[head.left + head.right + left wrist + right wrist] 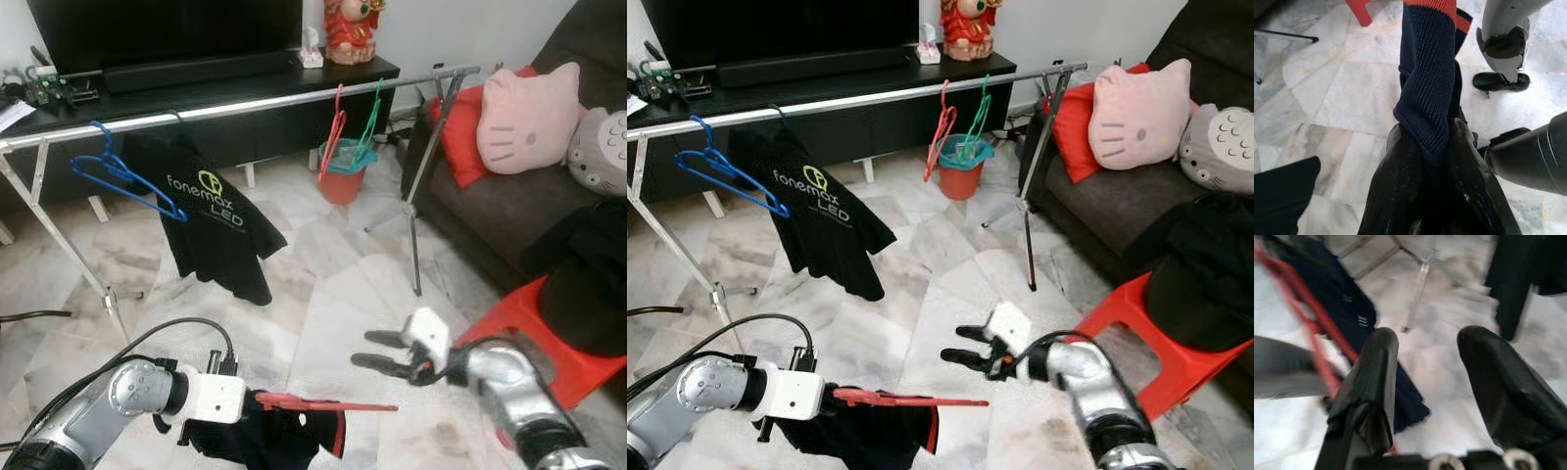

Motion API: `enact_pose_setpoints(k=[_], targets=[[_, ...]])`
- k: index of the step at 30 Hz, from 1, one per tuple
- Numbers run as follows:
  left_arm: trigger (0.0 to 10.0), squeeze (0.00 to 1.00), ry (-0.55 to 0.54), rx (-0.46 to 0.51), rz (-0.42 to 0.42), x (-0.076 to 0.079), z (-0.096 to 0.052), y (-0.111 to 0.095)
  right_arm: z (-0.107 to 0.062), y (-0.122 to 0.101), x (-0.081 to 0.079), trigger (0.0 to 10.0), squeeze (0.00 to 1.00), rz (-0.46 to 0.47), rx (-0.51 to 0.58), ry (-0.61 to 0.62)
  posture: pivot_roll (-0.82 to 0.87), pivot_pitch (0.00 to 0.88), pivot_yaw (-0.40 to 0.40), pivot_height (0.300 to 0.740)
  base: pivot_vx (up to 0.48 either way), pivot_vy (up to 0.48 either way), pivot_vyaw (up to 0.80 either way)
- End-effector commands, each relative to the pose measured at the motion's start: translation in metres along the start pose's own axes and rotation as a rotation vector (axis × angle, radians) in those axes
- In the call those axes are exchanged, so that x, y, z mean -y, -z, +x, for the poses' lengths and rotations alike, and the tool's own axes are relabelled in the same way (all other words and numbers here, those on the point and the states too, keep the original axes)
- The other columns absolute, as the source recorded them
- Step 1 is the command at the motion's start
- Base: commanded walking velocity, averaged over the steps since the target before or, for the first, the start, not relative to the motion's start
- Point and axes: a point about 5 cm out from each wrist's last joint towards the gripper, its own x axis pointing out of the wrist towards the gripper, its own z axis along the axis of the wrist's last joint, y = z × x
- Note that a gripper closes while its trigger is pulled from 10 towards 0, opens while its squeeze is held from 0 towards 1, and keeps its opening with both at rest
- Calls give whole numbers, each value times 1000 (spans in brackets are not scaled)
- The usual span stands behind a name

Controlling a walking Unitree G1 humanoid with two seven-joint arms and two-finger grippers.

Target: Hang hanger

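Nearest: left gripper (257, 401) low over the marble floor (323, 294), fingers (1400, 186) clamped on a dark navy garment (274, 436) with red trim. A red hanger (323, 403) sits in that garment, its bar sticking out level toward the right gripper (384, 352). The garment bunches and hangs below the left gripper.

Right gripper: just beyond the hanger's free tip, fingers spread apart, nothing between them. In the right wrist view the hanger bar (1308, 328) and garment lie past one finger (1369, 382); contact with the hanger can't be told, view is blurred.

Right of it: red stool (549, 333) with dark clothes (588, 284) piled on top, close beside the right arm.

Mid: clothes rail (245, 106) on thin legs runs across the room. On it, from the left: blue hanger (127, 176), black T-shirt (211, 220) with "fonemax LED" print, then a red-pink hanger (333, 142) and green hanger (370, 127) side by side. One rail leg (413, 211) stands between the robot and the sofa (490, 215).

Far: red bucket (343, 176) behind the rail, TV bench (196, 93) with TV (167, 29) and red figurine (351, 29). Sofa holds a red cushion (460, 137), pink cat cushion (524, 117) and grey plush (602, 152).
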Motion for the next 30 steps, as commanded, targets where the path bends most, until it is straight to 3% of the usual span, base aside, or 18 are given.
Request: enact_pose_setpoints(k=[1, 8, 9, 12, 19, 30], targets=[[10000, 0, 6, -10, 7, -2, -3, 0, -6, -1, -5, 10000, 1000, 25, -7, -104, 18, 0, -63, 740, 0, 0, 0], [10000, 0, 30, -33, -15, -1, -3, -1, -4, 3, -12, 10000, 1000, 42, -64, -194, 13, 0, -66, 740, 0, 0, 0], [10000, 0, 38, -26, -29, -2, -3, -3, 0, 8, -16, 10000, 0, 6, -105, -207, 13, 0, -66, 740, 0, 0, 0], [10000, 0, 24, 18, -68, -6, -2, -11, 5, 16, -25, 10000, 0, -30, -175, -262, 13, 0, -66, 740, 0, 0, 0], [10000, 0, 60, 107, -132, -8, -1, -29, 21, 9, -29, 10000, 0, -41, -104, -249, 21, 0, -67, 740, 0, 0, 0], [10000, 0, 129, 84, -133, -5, 3, -35, 24, -8, -22, 10000, 0, -76, -59, -240, 23, 0, -69, 740, 0, 0, 0]])
